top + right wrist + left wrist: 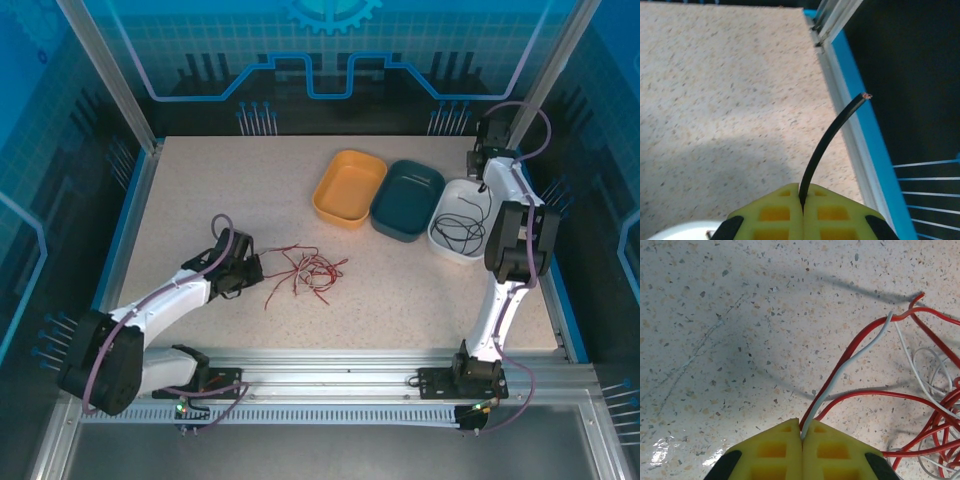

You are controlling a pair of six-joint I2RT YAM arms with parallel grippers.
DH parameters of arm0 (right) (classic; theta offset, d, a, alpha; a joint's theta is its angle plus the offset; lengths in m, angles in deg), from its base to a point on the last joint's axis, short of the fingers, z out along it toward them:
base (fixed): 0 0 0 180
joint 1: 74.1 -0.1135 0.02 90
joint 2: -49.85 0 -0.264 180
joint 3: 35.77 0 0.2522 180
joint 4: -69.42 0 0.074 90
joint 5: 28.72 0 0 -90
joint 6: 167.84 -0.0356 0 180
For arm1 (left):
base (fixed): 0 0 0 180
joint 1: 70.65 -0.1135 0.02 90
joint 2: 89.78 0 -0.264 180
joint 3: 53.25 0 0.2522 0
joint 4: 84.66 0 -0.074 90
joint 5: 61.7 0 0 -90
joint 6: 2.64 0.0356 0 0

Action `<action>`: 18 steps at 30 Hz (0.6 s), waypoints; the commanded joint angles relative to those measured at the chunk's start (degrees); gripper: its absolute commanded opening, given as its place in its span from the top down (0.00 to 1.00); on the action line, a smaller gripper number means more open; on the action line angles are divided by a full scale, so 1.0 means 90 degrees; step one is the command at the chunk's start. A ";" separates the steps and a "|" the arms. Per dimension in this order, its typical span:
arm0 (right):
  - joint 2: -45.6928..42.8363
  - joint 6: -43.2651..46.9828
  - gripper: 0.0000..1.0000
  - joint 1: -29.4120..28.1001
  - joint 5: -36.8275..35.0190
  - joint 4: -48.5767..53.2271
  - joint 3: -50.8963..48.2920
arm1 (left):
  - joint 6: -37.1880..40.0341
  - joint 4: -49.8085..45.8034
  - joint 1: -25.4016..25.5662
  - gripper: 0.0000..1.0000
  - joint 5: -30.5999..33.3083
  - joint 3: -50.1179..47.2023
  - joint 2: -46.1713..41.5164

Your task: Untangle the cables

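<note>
Nearest, the left gripper (801, 432) clamps a white cable (860, 356) that runs away rightward into the tangle (308, 268); the right gripper (802, 192), well apart, pinches a black cable (827, 132)

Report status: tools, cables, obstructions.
Left tool shut on white cable, at edge of tangle. Right tool shut on black cable, by white bin. Rest of tangle unsorted, mid-table. Nothing seen in the way.
</note>
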 commanded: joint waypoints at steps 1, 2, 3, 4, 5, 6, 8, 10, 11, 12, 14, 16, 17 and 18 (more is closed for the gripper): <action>0.0029 -0.0145 1.00 0.0008 0.0764 0.0392 0.0102 | -0.0102 0.0068 -0.0070 1.00 -0.0108 0.0181 0.0128; -0.0031 -0.0185 1.00 0.0006 0.0890 0.0412 0.0012 | -0.0096 0.0077 -0.0070 1.00 -0.0132 0.0168 0.0140; -0.0101 -0.0224 0.98 -0.0008 0.1038 0.0405 -0.0119 | -0.0103 0.0088 -0.0070 1.00 -0.0150 0.0159 0.0150; -0.0189 -0.0280 0.97 -0.0004 0.1152 0.0391 -0.0256 | -0.0094 0.0098 -0.0070 1.00 -0.0156 0.0149 0.0150; -0.0271 -0.0300 0.96 -0.0003 0.1226 0.0363 -0.0383 | -0.0090 0.0098 -0.0074 1.00 -0.0163 0.0143 0.0133; -0.0350 -0.0333 0.96 -0.0003 0.1332 0.0326 -0.0536 | -0.0082 0.0098 -0.0072 1.00 -0.0167 0.0129 0.0108; -0.0483 -0.0364 0.95 -0.0003 0.1476 0.0307 -0.0750 | -0.0064 0.0108 -0.0070 1.00 -0.0152 0.0101 0.0065; -0.0506 -0.0373 0.95 -0.0003 0.1548 0.0322 -0.0916 | -0.0048 0.0121 -0.0070 1.00 -0.0142 0.0063 0.0015; -0.0493 -0.0381 0.95 -0.0001 0.1541 0.0375 -0.0927 | -0.0051 0.0125 -0.0070 1.00 -0.0146 0.0047 0.0000; -0.0455 -0.0393 0.95 -0.0003 0.1515 0.0464 -0.0934 | -0.0046 0.0128 -0.0070 1.00 -0.0142 0.0024 -0.0024; -0.0407 -0.0437 0.93 -0.0006 0.1413 0.0584 -0.0948 | -0.0051 0.0142 -0.0070 1.00 -0.0150 -0.0024 -0.0066; -0.0410 -0.0452 0.91 -0.0003 0.1356 0.0595 -0.1033 | -0.0050 0.0156 -0.0072 1.00 -0.0152 -0.0075 -0.0112; -0.0429 -0.0451 0.89 -0.0008 0.1363 0.0583 -0.1074 | -0.0046 0.0150 -0.0070 1.00 -0.0154 -0.0085 -0.0137; -0.0448 -0.0443 0.85 -0.0004 0.1381 0.0581 -0.1108 | -0.0051 0.0147 -0.0076 1.00 -0.0143 -0.0104 -0.0159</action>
